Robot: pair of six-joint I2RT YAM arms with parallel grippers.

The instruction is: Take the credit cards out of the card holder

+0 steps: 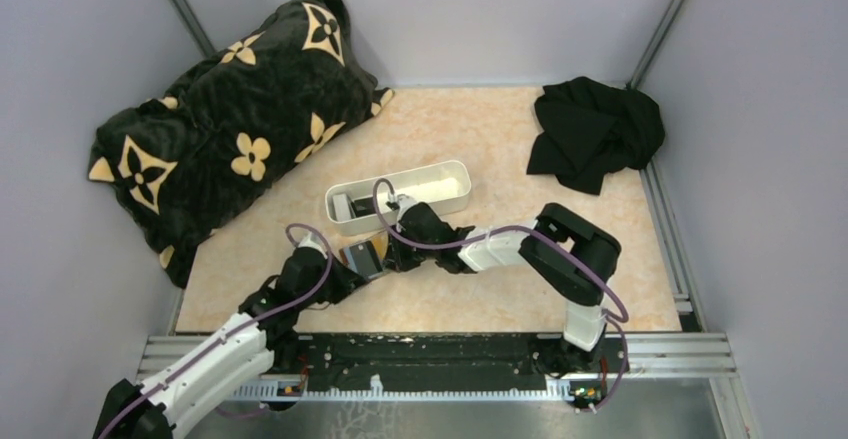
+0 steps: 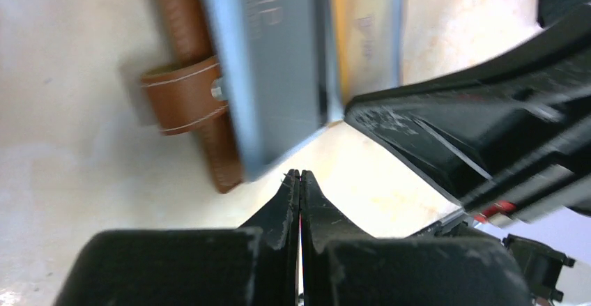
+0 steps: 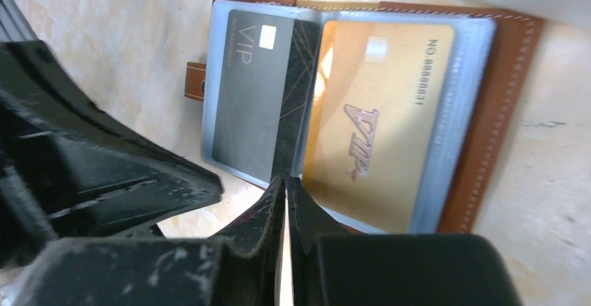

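Observation:
The card holder (image 1: 362, 257) lies open on the table, brown leather (image 3: 498, 118) outside, blue-grey pockets inside. Its left pocket holds a dark VIP credit card (image 3: 247, 97), with a bare dark strip (image 3: 298, 90) of it showing at the fold. The right pocket holds a gold VIP card (image 3: 376, 118). My right gripper (image 3: 286, 179) is shut, its tips holding nothing, near the lower end of that dark strip. My left gripper (image 2: 300, 173) is shut and empty, its tips just off the holder's near corner (image 2: 265, 163). In the top view both grippers, left (image 1: 345, 264) and right (image 1: 393, 251), flank the holder.
A long white tray (image 1: 455, 174) with small items stands just behind the holder. A black patterned pillow (image 1: 230, 129) fills the back left. A black cloth (image 1: 595, 134) lies at the back right. The holder's strap (image 2: 182, 97) sticks out sideways.

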